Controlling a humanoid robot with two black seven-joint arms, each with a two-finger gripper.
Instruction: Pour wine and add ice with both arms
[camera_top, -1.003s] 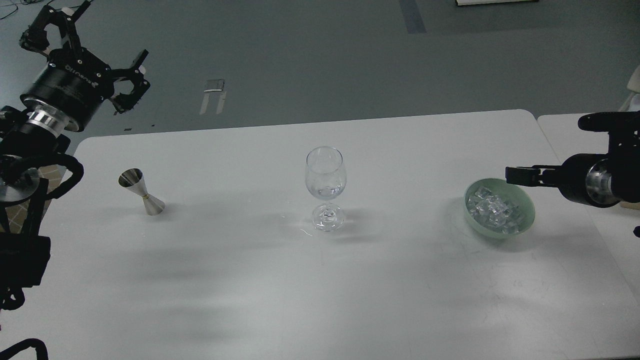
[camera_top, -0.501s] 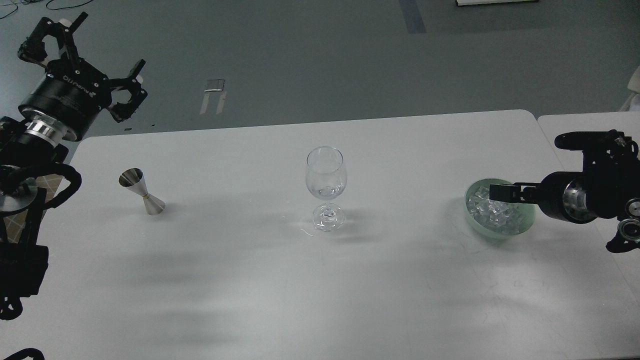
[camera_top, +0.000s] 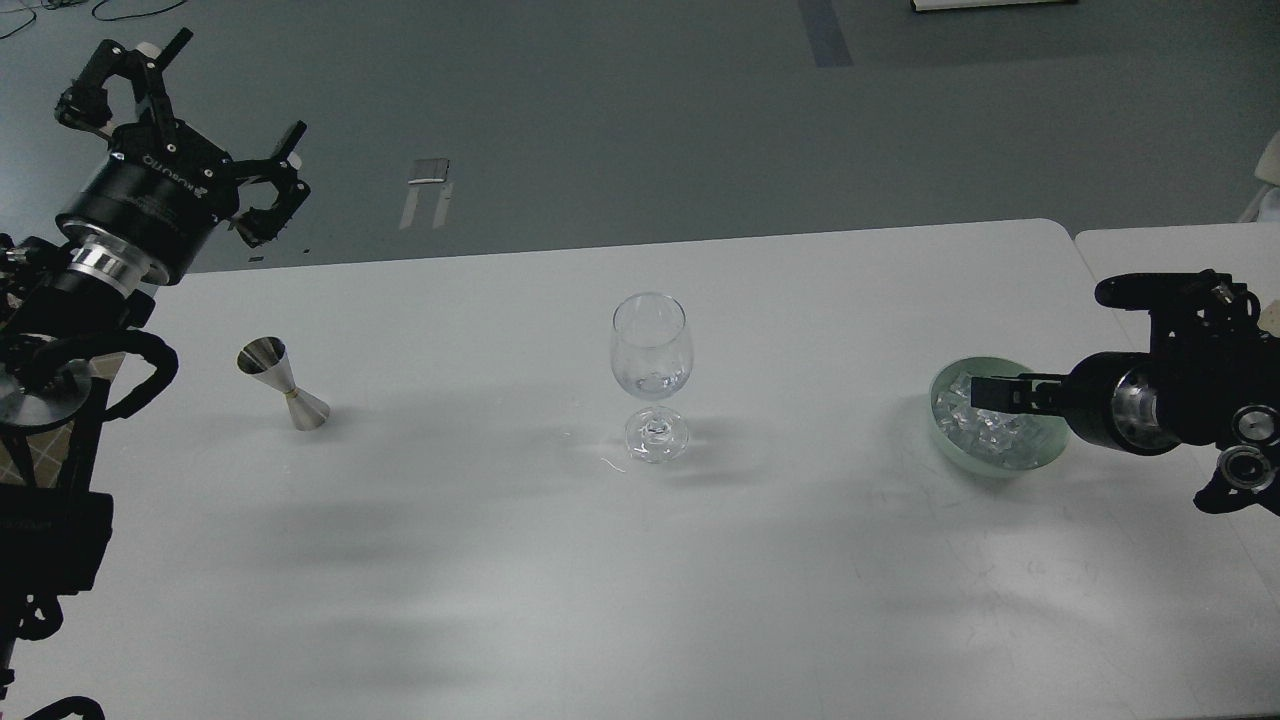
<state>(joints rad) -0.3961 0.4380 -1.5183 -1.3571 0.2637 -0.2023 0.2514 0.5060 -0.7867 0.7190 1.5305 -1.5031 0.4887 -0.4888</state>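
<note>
A clear stemmed wine glass (camera_top: 651, 345) stands upright at the table's middle, with a little clear wine (camera_top: 655, 382) at the bottom of its bowl. A heap of clear ice cubes (camera_top: 985, 428) fills a pale green bowl (camera_top: 941, 428) at the right. My right gripper (camera_top: 982, 392) reaches in from the right and hangs low over the ice, inside the bowl's rim. It is seen side-on as one dark bar. My left gripper (camera_top: 238, 88) is open and empty, raised beyond the table's far left corner, above a steel jigger (camera_top: 283, 385).
The white table (camera_top: 640, 560) has its far edge just behind the glass and rounded far corners. A second white table (camera_top: 1150, 250) adjoins it at the right. The jigger stands upright at the left.
My right gripper has moved left and down, from beside the bowl's rim to low over the ice. My left gripper has shifted slightly and stays open. The glass, the jigger and the bowl have not moved.
</note>
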